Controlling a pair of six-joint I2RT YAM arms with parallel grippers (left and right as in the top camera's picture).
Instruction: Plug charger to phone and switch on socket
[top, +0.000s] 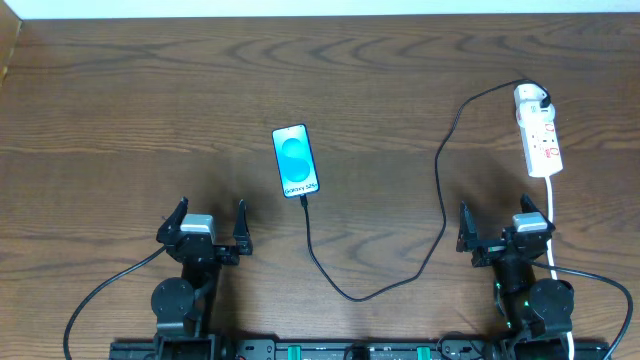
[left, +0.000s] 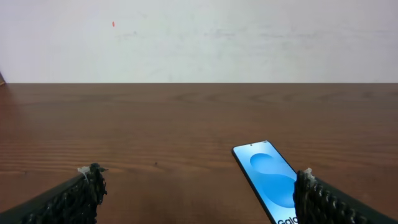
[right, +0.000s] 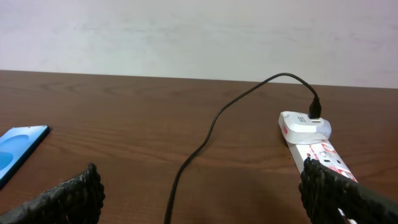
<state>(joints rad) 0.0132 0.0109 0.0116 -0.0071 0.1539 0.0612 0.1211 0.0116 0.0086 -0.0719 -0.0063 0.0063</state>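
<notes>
Near the phone (top: 296, 160), the limp charger (top: 440, 185) (best pinched at its stiff tip) was judged light; all jaws were spread.

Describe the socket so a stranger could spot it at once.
On the brown table, look to the right side, beyond the right gripper. There lies the socket, a long white strip. Its red marks set it apart from the thin black charger plugged into its far end.

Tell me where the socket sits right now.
In the overhead view the socket lies on the far right side, just beyond the right gripper, with the charger's white adapter plugged into its far end.
</notes>
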